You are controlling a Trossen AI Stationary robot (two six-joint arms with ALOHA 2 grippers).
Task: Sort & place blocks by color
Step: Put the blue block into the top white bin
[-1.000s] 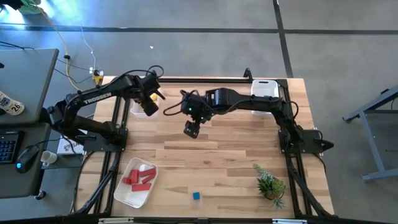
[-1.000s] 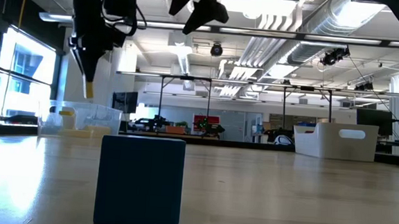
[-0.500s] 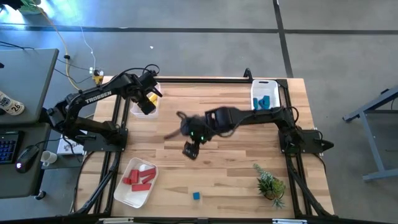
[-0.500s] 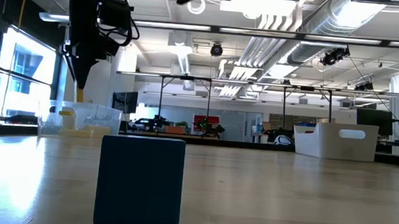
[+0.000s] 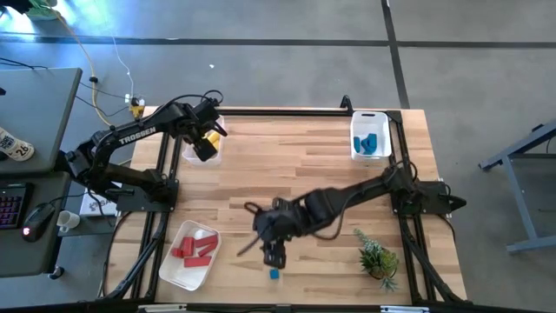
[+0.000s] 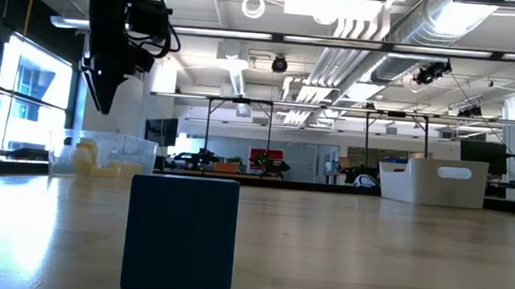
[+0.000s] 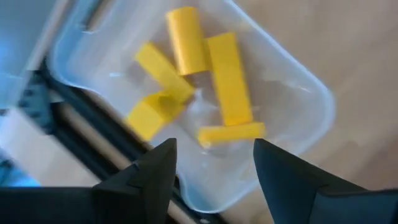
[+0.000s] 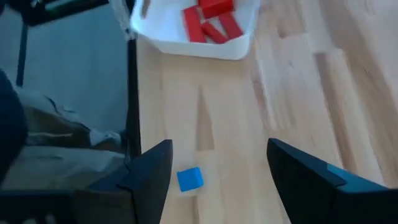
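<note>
My left gripper hangs open, pointing down, over a clear bin at the table's far left. Several yellow blocks lie on the bin's bottom, and nothing is between the fingers. In the low view the same gripper stands well above the bin. My right gripper is open and tilted down, just beyond a small blue cube that sits flat on the wood near the table's front edge. The cube lies ahead of the right fingers, apart from them.
A white tray with red blocks lies at the near left. A white bin holding blue blocks stands at the far right. A small green plant is at the near right. Bare wood fills the table's middle.
My left gripper has let go of a yellow block, which has dropped into the clear bin; the gripper stays above it. My right gripper has swung from the table's far middle toward the near edge and now hangs by the blue cube.
</note>
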